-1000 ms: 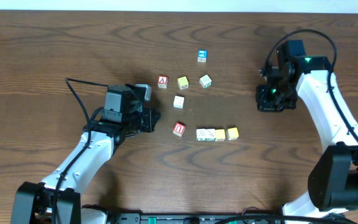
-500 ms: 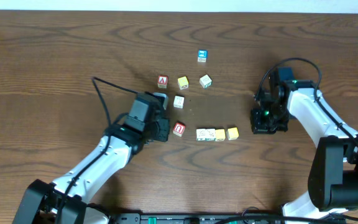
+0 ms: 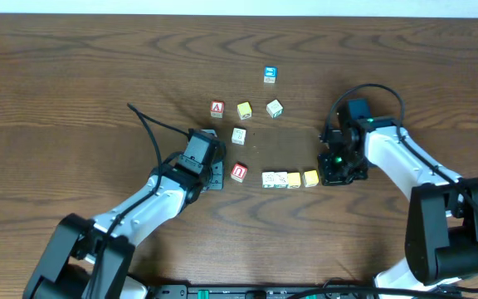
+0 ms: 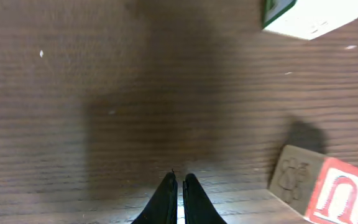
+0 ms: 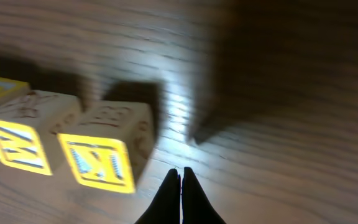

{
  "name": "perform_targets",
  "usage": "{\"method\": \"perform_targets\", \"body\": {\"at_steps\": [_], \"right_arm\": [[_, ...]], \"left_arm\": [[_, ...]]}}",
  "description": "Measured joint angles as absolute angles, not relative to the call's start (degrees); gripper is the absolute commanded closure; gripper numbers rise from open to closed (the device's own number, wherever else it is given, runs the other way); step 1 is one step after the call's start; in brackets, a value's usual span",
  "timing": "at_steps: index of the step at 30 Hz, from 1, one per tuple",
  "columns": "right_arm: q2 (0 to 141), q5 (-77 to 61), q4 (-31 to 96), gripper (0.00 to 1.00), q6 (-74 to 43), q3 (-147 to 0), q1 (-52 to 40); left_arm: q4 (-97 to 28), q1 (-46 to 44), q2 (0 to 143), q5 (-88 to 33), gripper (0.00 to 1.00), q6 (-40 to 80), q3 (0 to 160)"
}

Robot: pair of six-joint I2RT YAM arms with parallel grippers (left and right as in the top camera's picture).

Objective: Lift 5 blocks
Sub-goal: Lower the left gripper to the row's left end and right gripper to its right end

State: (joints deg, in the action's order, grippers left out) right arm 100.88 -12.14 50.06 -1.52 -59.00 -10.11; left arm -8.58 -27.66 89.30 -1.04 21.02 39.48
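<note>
Two red-faced cubes (image 3: 239, 172), one blue-faced cube (image 3: 270, 75), three yellow cubes (image 3: 310, 178), four whitish cubes (image 3: 269, 178), two robot arms (image 3: 405, 154), one table (image 3: 56, 66).

Table (image 3: 73, 66) dark wood, grained, faint sheen; blocks (image 3: 280, 178) pale wood, painted faces; arm shells (image 3: 407, 155) smooth plastic.

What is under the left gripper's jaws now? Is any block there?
Only bare table shows under the left gripper, whose jaws are shut. The red block stands beside them, apart. The spot right beneath the tips is bare.
</note>
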Motion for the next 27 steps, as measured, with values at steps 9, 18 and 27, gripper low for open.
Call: {"method": "perform_targets", "body": {"at_steps": [9, 18, 27], "right_arm": [[100.88, -12.29, 48.49, 0.99, -0.56, -59.00, -11.60], [100.88, -11.51, 46.65, 0.99, -0.54, -59.00, -11.60], [100.88, -10.68, 44.73, 0.99, -0.36, -58.78, -11.60]], "left_arm": [[-5.96, -27.66, 89.65, -3.09, 0.93, 22.17, 39.48], [-4.01, -27.66, 89.65, -8.97, 0.93, 22.26, 39.48], [-2.52, -27.66, 89.76, -13.98, 0.93, 19.64, 39.48]]}}
